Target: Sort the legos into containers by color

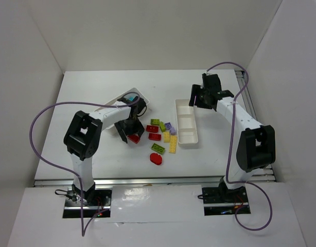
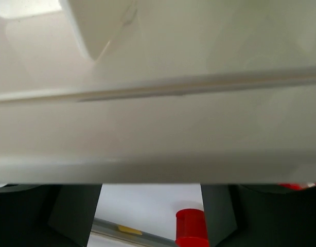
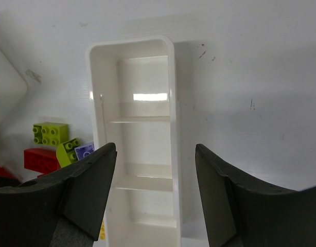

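Observation:
Loose legos lie mid-table: green (image 1: 155, 122), red (image 1: 153, 129), lilac (image 1: 169, 126), yellow (image 1: 173, 144) and a flat red oval (image 1: 156, 158). The wider container (image 1: 141, 94) sits at the back left, partly under my left arm, with a teal piece (image 1: 130, 98) in it. My left gripper (image 1: 131, 134) hangs open just in front of its near wall (image 2: 158, 128). A red lego (image 2: 191, 227) rests against one finger, with a wide gap to the other. My right gripper (image 3: 155, 177) is open above the narrow container (image 3: 142, 154), whose compartments hold nothing.
White walls enclose the table on the left, back and right. A metal rail (image 1: 147, 181) runs along the near edge. Purple cables loop from both arms. A green lego (image 3: 51, 133) and a red lego (image 3: 40, 159) lie left of the narrow container.

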